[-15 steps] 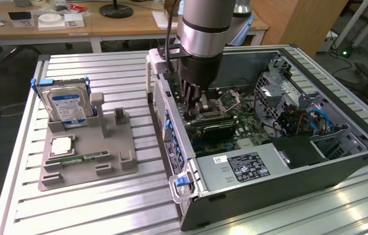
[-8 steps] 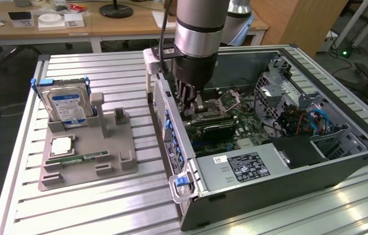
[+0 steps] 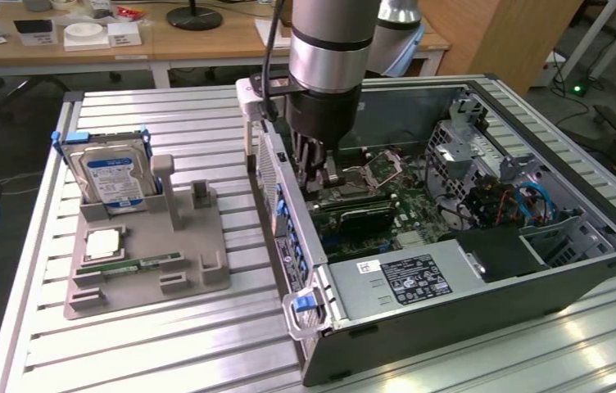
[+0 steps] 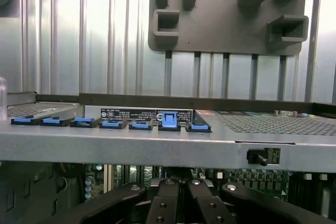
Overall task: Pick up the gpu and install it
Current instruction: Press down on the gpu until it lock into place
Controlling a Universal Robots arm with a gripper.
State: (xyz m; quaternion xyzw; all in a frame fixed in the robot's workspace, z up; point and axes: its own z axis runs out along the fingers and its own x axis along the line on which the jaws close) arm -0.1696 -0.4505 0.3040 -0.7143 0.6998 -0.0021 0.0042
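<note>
Black fingers of the hand (image 3: 319,168) are pressed together, lowered inside the open computer case (image 3: 570,205) over the motherboard (image 3: 396,201). The gpu (image 3: 354,211) appears to sit in its slot just beneath, likely being seated. On the worktop (image 3: 177,344), the grey holder (image 3: 144,262) at the exterior view's left keeps the hard drive (image 3: 111,176) upright.
</note>
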